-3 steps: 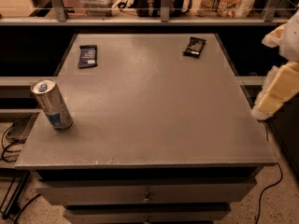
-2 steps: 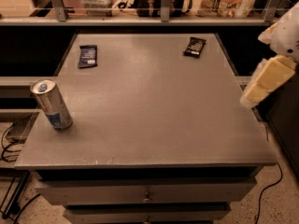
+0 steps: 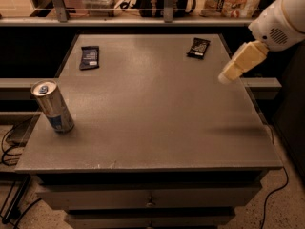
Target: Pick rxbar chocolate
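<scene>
Black speckled rxbar chocolate (image 3: 198,47), print unreadable, lies near the hovering tool (image 3: 228,75).

We see a grey table (image 3: 143,123) with drawers (image 3: 119,197) beneath, standing on a speckled floor (image 3: 288,211) with cables (image 3: 8,149) at left. A cluttered shelf (image 3: 143,20) runs behind in dim, warm light. The gripper (image 3: 226,76) hangs over the table's right edge.

one can (image 3: 52,107), one rxbar chocolate (image 3: 198,47), one navy bar wrapper (image 3: 89,57), one gripper (image 3: 227,75) above the right edge of the table (image 3: 157,128)
</scene>
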`<action>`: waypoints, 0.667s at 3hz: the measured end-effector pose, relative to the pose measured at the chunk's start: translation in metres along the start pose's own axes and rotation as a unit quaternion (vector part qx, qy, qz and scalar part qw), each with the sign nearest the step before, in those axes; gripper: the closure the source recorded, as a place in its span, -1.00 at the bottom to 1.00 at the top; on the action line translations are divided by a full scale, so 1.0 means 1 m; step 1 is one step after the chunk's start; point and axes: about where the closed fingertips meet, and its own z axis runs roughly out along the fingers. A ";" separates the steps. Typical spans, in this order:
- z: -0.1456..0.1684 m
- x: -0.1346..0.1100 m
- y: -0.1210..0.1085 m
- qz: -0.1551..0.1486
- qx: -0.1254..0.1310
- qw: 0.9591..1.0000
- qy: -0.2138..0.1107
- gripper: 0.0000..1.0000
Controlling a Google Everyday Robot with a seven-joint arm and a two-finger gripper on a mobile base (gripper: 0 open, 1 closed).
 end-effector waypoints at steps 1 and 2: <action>0.013 -0.013 -0.017 0.014 0.007 1.000 -0.026 -1.00; 0.013 -0.013 -0.017 0.014 0.007 1.000 -0.026 -1.00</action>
